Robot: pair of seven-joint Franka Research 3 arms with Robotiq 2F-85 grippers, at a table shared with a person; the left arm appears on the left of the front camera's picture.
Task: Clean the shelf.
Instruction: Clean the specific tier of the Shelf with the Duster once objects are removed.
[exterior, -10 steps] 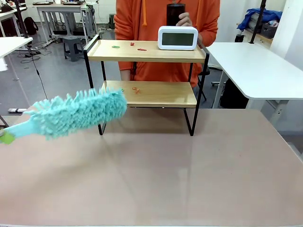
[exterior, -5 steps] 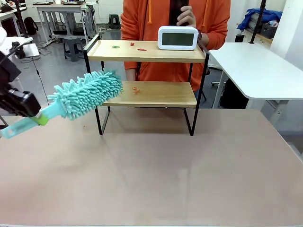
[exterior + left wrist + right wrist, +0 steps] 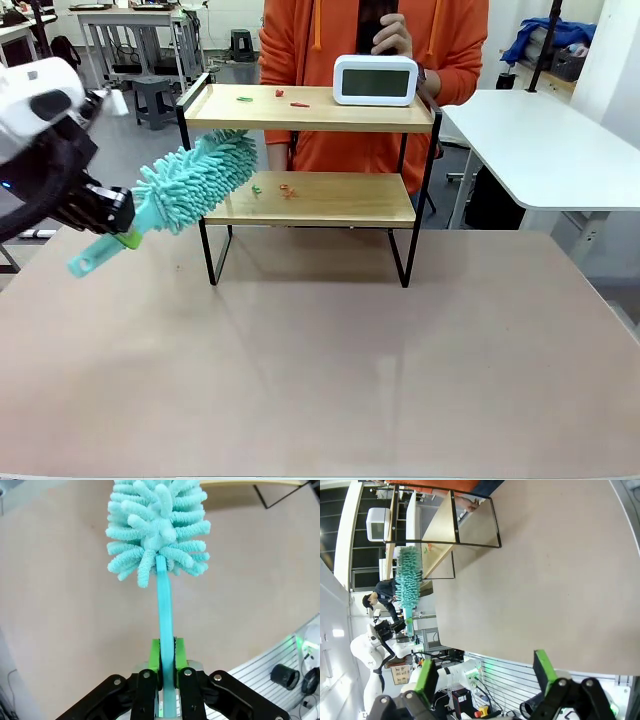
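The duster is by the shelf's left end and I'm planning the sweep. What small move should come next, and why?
Probably slide the duster head rightward along the lower board of the shelf. The left pincer is shut on its handle, the head is by the left end between the boards, and small scraps lie on that board just beyond it.

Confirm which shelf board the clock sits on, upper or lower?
The upper board: the white clock stands at its right end. The lower board carries small red and green scraps, no clock.
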